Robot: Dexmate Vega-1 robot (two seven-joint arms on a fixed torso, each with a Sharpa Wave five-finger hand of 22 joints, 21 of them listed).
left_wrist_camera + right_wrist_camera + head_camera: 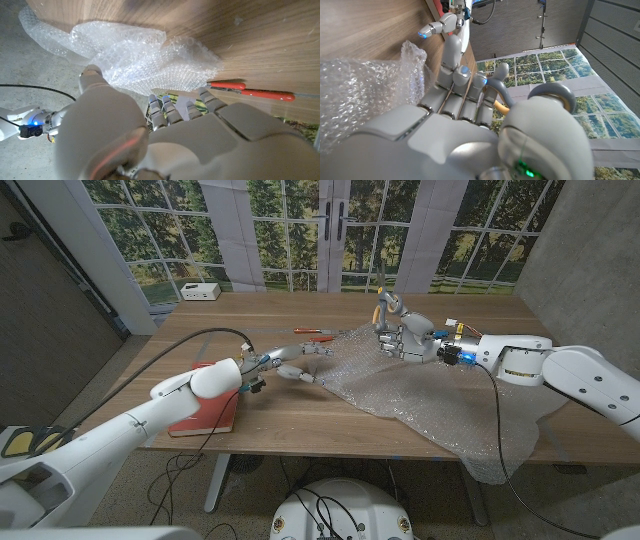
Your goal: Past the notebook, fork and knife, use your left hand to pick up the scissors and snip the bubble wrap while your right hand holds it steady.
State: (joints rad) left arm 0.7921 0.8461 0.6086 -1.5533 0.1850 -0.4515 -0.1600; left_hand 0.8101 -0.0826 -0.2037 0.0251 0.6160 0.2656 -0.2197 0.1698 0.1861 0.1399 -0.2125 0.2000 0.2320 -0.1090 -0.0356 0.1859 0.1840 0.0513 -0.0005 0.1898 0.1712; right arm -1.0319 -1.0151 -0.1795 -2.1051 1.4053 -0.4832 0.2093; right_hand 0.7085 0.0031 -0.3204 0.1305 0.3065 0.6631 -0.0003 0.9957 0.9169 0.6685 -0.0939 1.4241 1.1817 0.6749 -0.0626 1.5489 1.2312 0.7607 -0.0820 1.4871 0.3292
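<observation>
Scissors [312, 333] are already off the table, above the bubble wrap [420, 395]: left hand [293, 366] empty, fingers spread; right hand [402, 335] holds them.

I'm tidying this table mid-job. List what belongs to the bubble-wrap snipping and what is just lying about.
Belongs to the job:
bubble wrap
scissors, apparently held in the right robot hand
left robot hand, at the wrap's edge

Lying about:
red notebook
red-handled utensils
white box
</observation>
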